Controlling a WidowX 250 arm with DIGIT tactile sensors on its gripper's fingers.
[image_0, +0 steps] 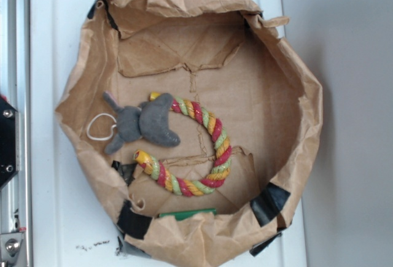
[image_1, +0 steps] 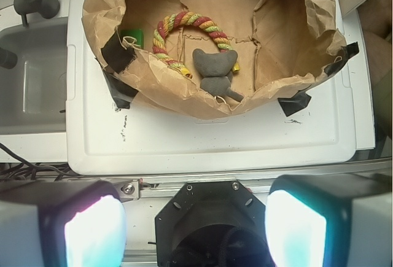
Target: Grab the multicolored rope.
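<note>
1. You have high crumpled walls on the brown paper bag point(image_0: 295, 83), with bare floor right of the multicolored rope point(image_0: 212, 150).
2. Your gripper point(image_1: 195, 221) is spread open, well clear of the rope, which lies inside the bag against the grey plush toy point(image_0: 147, 123).

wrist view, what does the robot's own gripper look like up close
The gripper shows as two broad, blocky fingers, glowing pale cyan-white on their inner faces with grey outer sides. Between them sits a black, roughly octagonal housing with small silver screws, fixed to the metal frame below and not part of the gripper. No cables or markings on it are clearly visible.
</note>
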